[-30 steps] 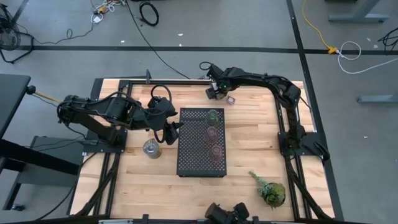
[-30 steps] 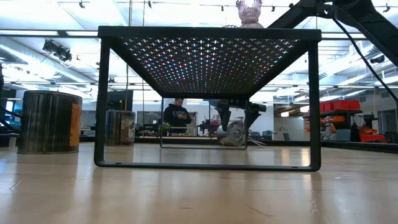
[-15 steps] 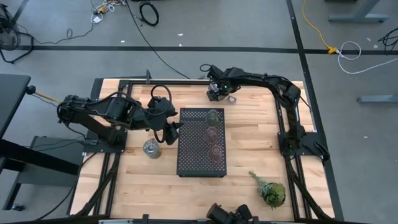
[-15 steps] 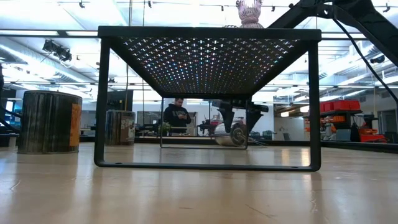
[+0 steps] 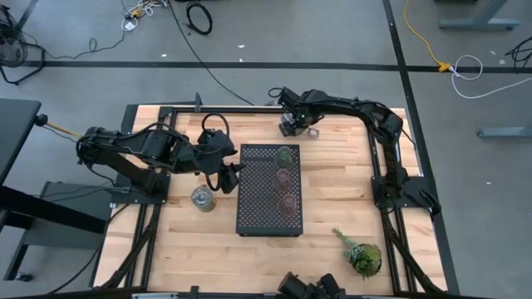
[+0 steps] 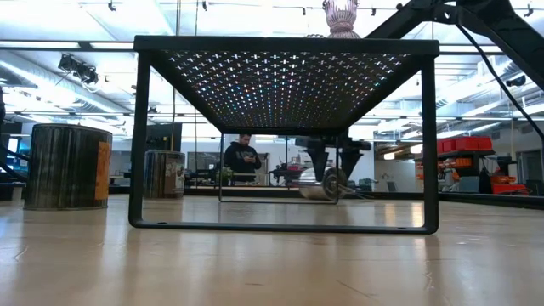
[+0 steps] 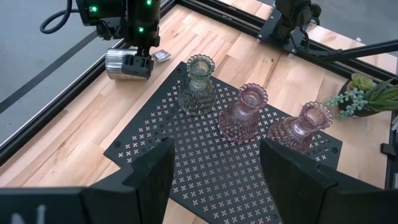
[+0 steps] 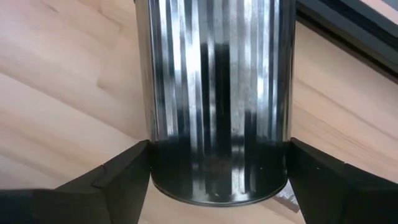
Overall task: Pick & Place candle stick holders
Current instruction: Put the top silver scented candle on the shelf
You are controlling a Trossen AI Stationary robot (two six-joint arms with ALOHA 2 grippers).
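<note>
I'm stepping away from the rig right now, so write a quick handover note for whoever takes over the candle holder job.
Left hand: open, empty, hovering at the tray's left edge.
Right hand: down at the table's far edge, at a silver holder lying on its side; grip not confirmed.
On the tray, standing in a row: green holder, two pink holders.
On the table left of the tray: two more silver holders, upright.
Done: the three glass ones seem placed.
Left: likely the three silver ones.

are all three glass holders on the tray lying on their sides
No, the green glass holder and two pink holders all stand upright on the black tray.
</note>
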